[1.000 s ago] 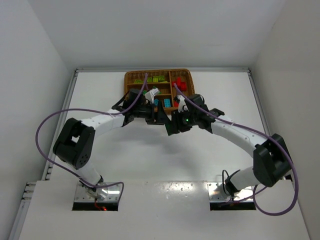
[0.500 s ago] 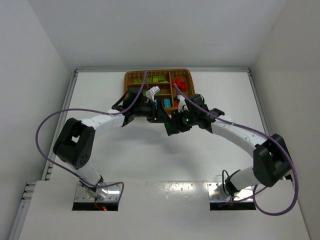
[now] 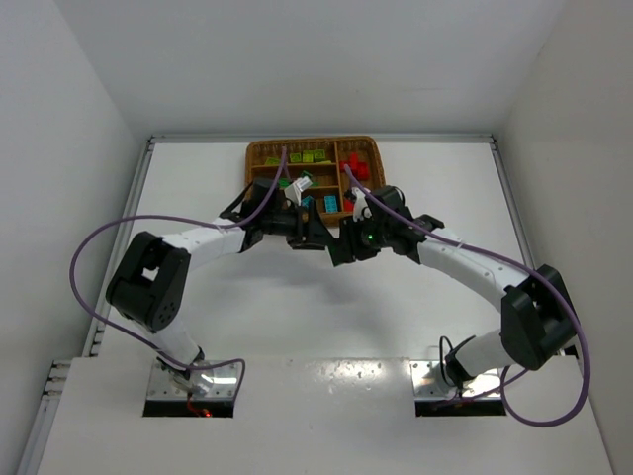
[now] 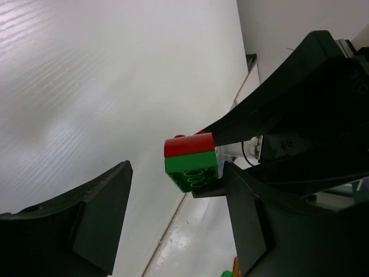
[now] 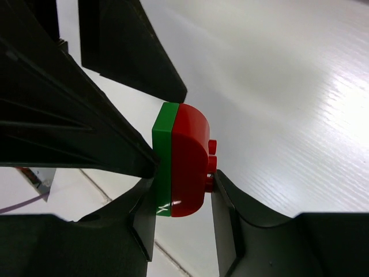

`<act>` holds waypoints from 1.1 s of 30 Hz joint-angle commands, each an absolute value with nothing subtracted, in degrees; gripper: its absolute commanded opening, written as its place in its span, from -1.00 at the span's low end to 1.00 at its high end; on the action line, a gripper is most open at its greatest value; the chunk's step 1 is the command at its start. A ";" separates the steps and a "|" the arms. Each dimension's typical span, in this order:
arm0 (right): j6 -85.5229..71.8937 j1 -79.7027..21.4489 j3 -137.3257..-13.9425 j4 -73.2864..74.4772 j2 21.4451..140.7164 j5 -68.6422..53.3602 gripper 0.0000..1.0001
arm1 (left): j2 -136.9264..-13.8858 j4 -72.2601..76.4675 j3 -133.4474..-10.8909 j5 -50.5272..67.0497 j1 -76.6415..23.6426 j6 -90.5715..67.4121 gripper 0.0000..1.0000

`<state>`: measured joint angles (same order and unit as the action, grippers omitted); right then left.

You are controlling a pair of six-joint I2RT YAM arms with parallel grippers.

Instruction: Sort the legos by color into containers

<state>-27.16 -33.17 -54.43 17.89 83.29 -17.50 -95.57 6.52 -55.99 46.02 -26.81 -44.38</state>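
Finding 1, just on the near side of the tray [image 3: 259,150], above the worktop [image 3: 297,307]: one joined pair of legos, a red brick [image 5: 190,158] pressed onto a dark green brick [image 5: 163,156]. The right end effector [image 5: 181,179] is clenched on it, one finger on the green face and one on the red studs. The left end effector [image 4: 176,173] stands released, with its fingers either side of the pair.

Risk: that clench squeezes the two bricks together, so a pull may twist the pair loose and drop it. If unsplit, it would mix colours in a slot.

Finding 2, in the tray:
- Nearest slot: two cyan bricks [image 3: 315,203] visible, though the arms hide part of it.
- Upright slot at the right end: a cluster of red bricks [image 3: 348,166], too small to count.
- Farthest slot: about four lime bricks [image 3: 309,155].
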 commanded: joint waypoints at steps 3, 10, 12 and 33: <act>-26.63 -33.49 -55.28 14.24 81.65 -15.12 -0.48 | -96.23 10.19 -55.63 48.25 -25.84 -49.12 0.33; -27.16 -33.49 -55.28 13.10 81.65 -14.59 -0.48 | -96.77 11.51 -55.63 48.78 -25.84 -51.59 0.23; -27.16 -33.49 -55.28 12.49 81.65 -14.59 -0.48 | -96.77 11.51 -55.11 48.17 -25.84 -52.99 0.23; -27.69 -33.49 -55.28 12.48 82.18 -14.59 -0.48 | -96.77 15.64 -53.70 43.77 -27.42 -59.23 0.08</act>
